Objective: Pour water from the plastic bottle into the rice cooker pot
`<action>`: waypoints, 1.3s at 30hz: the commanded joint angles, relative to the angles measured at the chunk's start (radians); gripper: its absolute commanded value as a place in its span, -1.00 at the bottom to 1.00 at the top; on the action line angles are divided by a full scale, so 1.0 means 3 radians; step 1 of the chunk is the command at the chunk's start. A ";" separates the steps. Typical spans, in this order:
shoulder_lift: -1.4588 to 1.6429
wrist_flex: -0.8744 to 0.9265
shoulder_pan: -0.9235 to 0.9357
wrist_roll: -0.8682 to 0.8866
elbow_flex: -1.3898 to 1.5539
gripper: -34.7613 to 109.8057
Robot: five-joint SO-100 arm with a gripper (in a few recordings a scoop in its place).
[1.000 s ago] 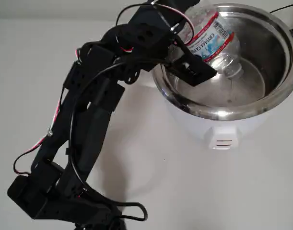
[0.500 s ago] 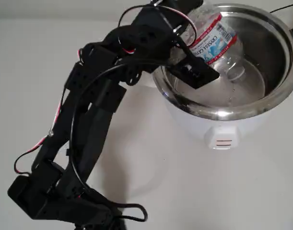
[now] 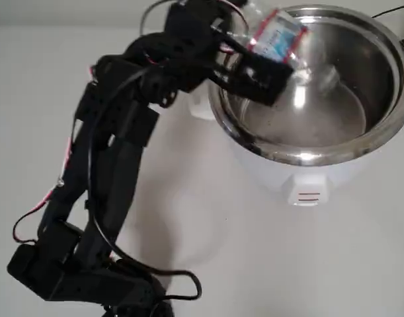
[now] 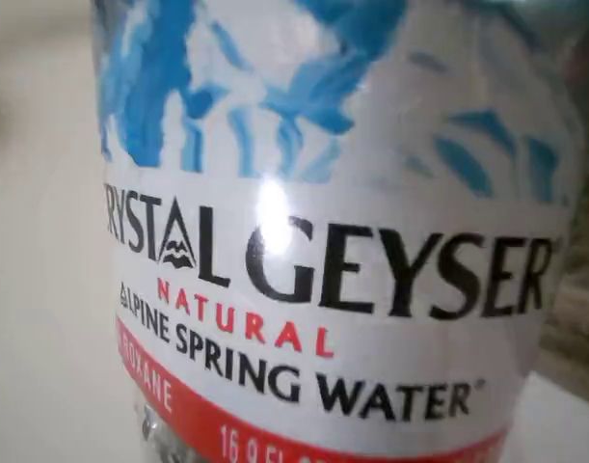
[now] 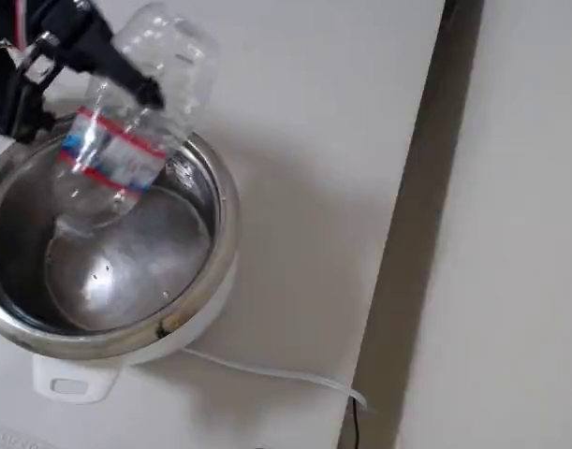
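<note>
- The black arm (image 3: 116, 165) runs from its base at the near left of the overhead view up to the far side, where its wrist reaches over the left rim of the rice cooker pot (image 3: 387, 132)
- The gripper (image 3: 258, 63) is closed around the plastic bottle (image 3: 276, 36), with one black finger (image 3: 261, 74) lying across the bottle's near side in the overhead view; in the fixed view a finger (image 5: 117, 67) crosses the bottle's upper body
- The bottle is tilted steeply, its base raised and its neck end pointing down into the pot; in the fixed view the bottle (image 5: 126, 140) hangs over the far left part of the pot's opening, and the mouth itself is too blurred to make out
- In the wrist view the bottle (image 4: 323, 289) sits close to the lens, its white label printed with blue shapes, black and red lettering and a red band along the lower edge
- The pot (image 5: 225, 215) is round shiny steel with a wide rim, set in a white cooker body (image 3: 307, 185) whose handle (image 5: 66, 383) shows at the near edge in the fixed view
- The pot's floor gleams with reflections; whether water lies in it I cannot tell
- A thin white cord (image 5: 267, 369) trails from the cooker toward the right across the pale table (image 3: 307, 264)
</note>
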 commanded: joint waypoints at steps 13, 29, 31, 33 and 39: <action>0.1135 0.0112 -0.0537 -0.3451 0.0082 -0.39; 0.2976 -0.2930 -0.1053 -0.5497 0.4551 -0.37; 0.2684 -0.3487 -0.1110 -0.5548 0.4893 -0.37; 0.2142 -0.4116 -0.1130 -0.5548 0.5062 -0.37; 0.0000 -0.6167 -0.1140 -0.5584 0.4852 -0.36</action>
